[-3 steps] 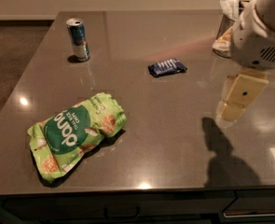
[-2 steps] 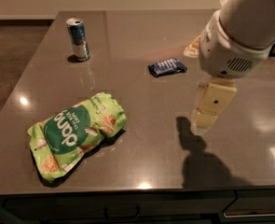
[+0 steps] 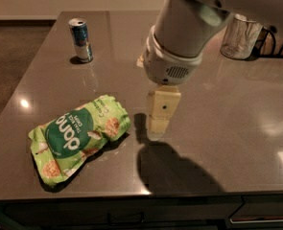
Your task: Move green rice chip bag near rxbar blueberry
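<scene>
The green rice chip bag [image 3: 78,138] lies flat on the dark grey table [image 3: 237,143] near its front left, with its dark green circle facing up. My gripper [image 3: 158,124] hangs from the big white arm [image 3: 184,32] just right of the bag, pointing down, well above the table and not touching the bag. The rxbar blueberry does not show; the arm covers the part of the table behind the gripper.
A tall blue-and-silver drink can [image 3: 81,40] stands at the back left. A shiny cup [image 3: 240,35] stands at the back right beside a dark wire rack [image 3: 277,47]. The table's front edge [image 3: 146,195] runs just below the bag.
The arm has swung left across the table, from the right side to just beside the bag. It now covers the blue bar that showed earlier. The bag and can have not moved.
</scene>
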`<control>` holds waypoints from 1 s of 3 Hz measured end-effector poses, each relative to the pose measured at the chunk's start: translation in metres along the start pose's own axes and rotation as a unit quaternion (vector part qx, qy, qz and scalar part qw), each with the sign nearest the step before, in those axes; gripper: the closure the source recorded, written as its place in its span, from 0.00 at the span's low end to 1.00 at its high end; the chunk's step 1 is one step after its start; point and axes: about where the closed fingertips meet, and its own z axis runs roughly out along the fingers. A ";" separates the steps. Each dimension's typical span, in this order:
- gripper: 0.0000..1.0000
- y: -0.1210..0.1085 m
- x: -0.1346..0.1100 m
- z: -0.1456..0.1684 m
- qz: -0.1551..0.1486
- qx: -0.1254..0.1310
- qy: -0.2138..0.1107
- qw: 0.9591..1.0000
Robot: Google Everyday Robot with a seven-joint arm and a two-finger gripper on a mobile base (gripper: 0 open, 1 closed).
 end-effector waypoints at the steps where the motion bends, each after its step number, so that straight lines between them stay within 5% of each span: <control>1: 0.00 -0.005 -0.043 0.013 -0.032 -0.013 -0.013 0.999; 3: 0.00 -0.004 -0.112 0.044 -0.075 -0.037 -0.021 0.996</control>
